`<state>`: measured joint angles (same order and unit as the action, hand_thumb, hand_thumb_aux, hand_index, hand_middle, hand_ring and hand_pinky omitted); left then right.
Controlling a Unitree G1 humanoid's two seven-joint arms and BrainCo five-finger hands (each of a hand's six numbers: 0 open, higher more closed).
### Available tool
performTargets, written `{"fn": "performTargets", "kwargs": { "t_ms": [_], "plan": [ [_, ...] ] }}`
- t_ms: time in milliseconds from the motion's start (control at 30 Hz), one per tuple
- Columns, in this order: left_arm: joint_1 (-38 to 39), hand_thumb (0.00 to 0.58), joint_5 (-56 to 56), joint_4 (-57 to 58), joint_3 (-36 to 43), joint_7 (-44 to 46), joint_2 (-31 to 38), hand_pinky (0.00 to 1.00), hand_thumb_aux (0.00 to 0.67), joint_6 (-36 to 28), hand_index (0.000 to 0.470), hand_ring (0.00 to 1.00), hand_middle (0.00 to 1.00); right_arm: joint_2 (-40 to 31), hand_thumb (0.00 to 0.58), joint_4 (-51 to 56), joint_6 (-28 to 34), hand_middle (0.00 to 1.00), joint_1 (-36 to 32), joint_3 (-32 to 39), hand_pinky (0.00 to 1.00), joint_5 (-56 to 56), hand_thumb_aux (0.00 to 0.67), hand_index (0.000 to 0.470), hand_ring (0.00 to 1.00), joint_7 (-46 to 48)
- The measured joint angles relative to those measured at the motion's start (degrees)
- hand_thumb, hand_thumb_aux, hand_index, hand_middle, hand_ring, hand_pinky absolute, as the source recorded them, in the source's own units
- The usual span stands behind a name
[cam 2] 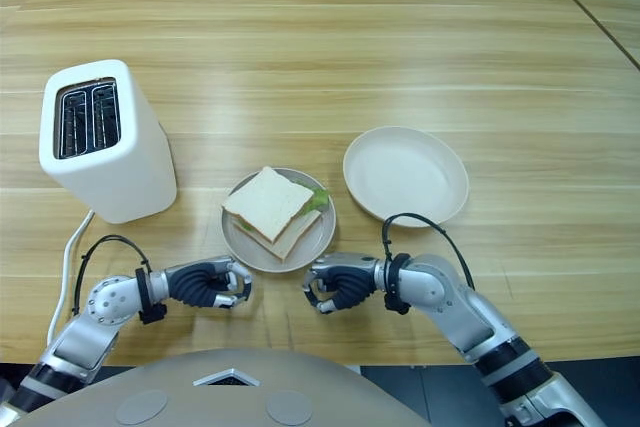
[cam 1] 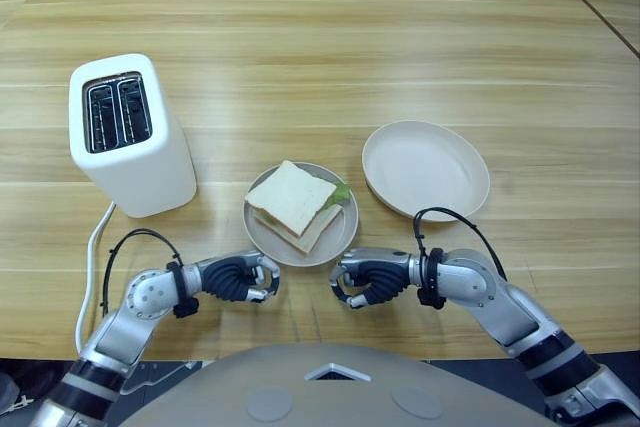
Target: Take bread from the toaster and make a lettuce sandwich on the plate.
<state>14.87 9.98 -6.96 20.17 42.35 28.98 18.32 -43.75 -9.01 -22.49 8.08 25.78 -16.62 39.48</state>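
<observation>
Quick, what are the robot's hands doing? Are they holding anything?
Left hand: closed, fingers curled, holding nothing.
Right hand: closed, fingers curled, holding nothing.

Plate [cam 1: 340, 238]: round, grey-beige, lying flat, carrying the sandwich.
Sandwich [cam 1: 293, 205]: two white slices stacked askew, on the plate's middle.
Lettuce [cam 1: 342, 192]: green leaf showing between the slices at the plate's far right.
Toaster [cam 1: 130, 137]: white, upright, slots up, left of the plate.

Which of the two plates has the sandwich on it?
The smaller grey plate, the one nearer the toaster, holds the sandwich. The bigger cream plate lies to its right.
</observation>
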Motion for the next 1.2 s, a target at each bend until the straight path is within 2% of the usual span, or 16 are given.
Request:
{"fn": "performTargets", "kwargs": {
  "t_ms": [367, 567, 700, 900, 1000, 1100, 1133, 1167, 1200],
  "plan": [
    [-10.1, 0.58, 3.61, 11.09, 0.88, -13.33, -4.11, 1.0, 0.67, 0.28, 0.47, 1.0, 1.0, 10.78, 0.58, 18.98, -7.01, 1.0, -11.47, 1.12, 1.0, -15.7, 0.67, 0.47, 1.0, -24.33],
    [-20.55, 0.58, 8.24, 22.8, 0.45, -20.97, -4.52, 1.0, 0.67, 0.79, 0.47, 1.0, 1.0, 16.24, 0.58, 31.13, -8.2, 1.0, -19.54, 2.8, 1.0, -20.82, 0.67, 0.47, 1.0, -34.86],
    [-28.12, 0.58, 10.2, 32.95, 0.55, -27.07, -7.53, 1.0, 0.67, 1.1, 0.47, 1.0, 1.0, 22.32, 0.58, 43.84, -6.54, 1.0, -28.45, 4.41, 1.0, -24.45, 0.67, 0.47, 1.0, -43.1],
    [-42.59, 0.58, 12.27, 54.6, -0.07, -42.33, -17.03, 1.0, 0.67, 0.92, 0.47, 1.0, 1.0, 35.21, 0.58, 68.66, 2.87, 1.0, -44.72, 5.05, 1.0, -26.74, 0.67, 0.47, 1.0, -57.26],
    [-44.65, 0.58, 12.69, 59.84, -0.33, -46.66, -18.39, 1.0, 0.67, 2.68, 0.47, 1.0, 1.0, 37.35, 0.58, 74.4, 3.5, 1.0, -47.08, 4.66, 1.0, -26.19, 0.67, 0.47, 1.0, -60.92],
    [-43.87, 0.58, 12.72, 59.94, -0.32, -48.38, -18.62, 1.0, 0.67, 4.94, 0.47, 1.0, 1.0, 37.81, 0.58, 75.84, 2.5, 1.0, -47.17, 4.46, 1.0, -25.84, 0.67, 0.47, 1.0, -63.02],
    [-42.78, 0.58, 12.7, 58.67, -0.34, -48.69, -18.57, 1.0, 0.67, 5.68, 0.47, 1.0, 1.0, 37.67, 0.58, 75.65, 1.73, 0.89, -46.95, 4.55, 0.89, -25.85, 0.654, 0.459, 0.89, -63.58],
    [-40.95, 0.54, 12.67, 56.57, -0.43, -49.21, -18.53, 1.0, 0.494, 6.76, 0.347, 1.0, 1.0, 37.49, 0.36, 74.91, 0.79, 0.07, -46.32, 4.6, 0.07, -25.84, 0.257, 0.181, 0.07, -64.13],
    [-37.9, 0.128, 12.6, 53.15, -0.78, -49.88, -18.46, 0.75, 0.079, 7.92, 0.055, 0.75, 0.75, 37.22, 0.0, 73.44, -0.52, 0.0, -45.37, 4.78, 0.0, -25.86, 0.0, 0.0, 0.0, -64.69]
  ]
}}
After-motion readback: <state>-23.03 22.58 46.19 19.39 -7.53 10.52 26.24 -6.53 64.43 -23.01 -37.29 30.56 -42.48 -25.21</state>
